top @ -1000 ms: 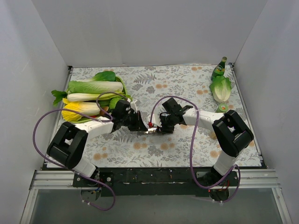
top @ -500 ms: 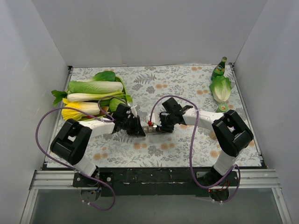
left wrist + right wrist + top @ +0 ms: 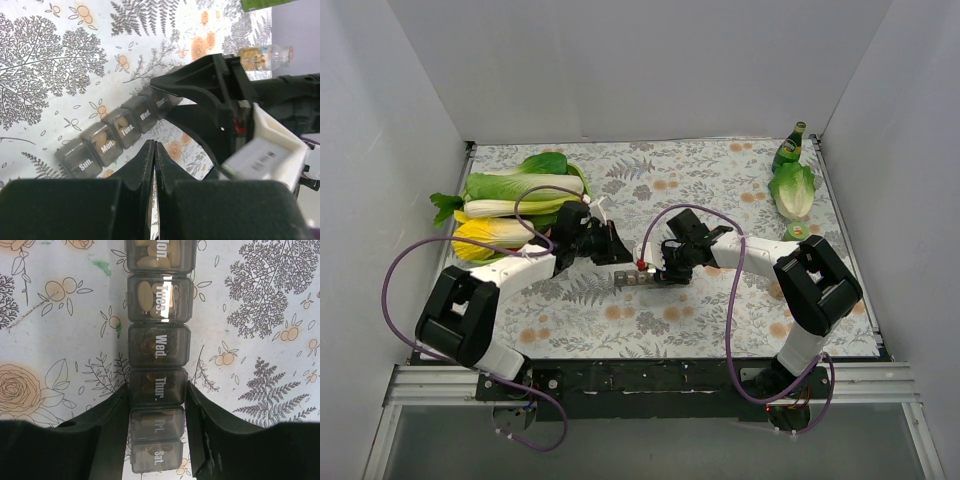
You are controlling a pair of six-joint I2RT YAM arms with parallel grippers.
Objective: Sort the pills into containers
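Observation:
The containers (image 3: 158, 345) form a grey strip of lidded day boxes lying on the flower-patterned table (image 3: 720, 320). Beige pills (image 3: 150, 292) show through the Mon. and Tues. lids, and dim shapes lie under the later lids. My right gripper (image 3: 157, 387) is shut on the strip, its fingers pressed against both sides at the Thur. and Fri. boxes. From above, the strip (image 3: 630, 279) sticks out to the left of the right gripper (image 3: 655, 275). My left gripper (image 3: 618, 250) hovers just beyond the strip, shut and empty. In its own view the left gripper (image 3: 154, 146) points over the Sun.-to-Wed. boxes (image 3: 112, 137).
A pile of leafy cabbages (image 3: 515, 205) lies at the left, close behind the left arm. At the far right stand a green bottle (image 3: 788, 148), a lettuce head (image 3: 792, 190) and a small green round thing (image 3: 798, 231). White walls enclose three sides.
The left gripper has drawn back from the strip's end, up and away toward the cabbages, still shut. The right gripper and the strip have stayed in place.

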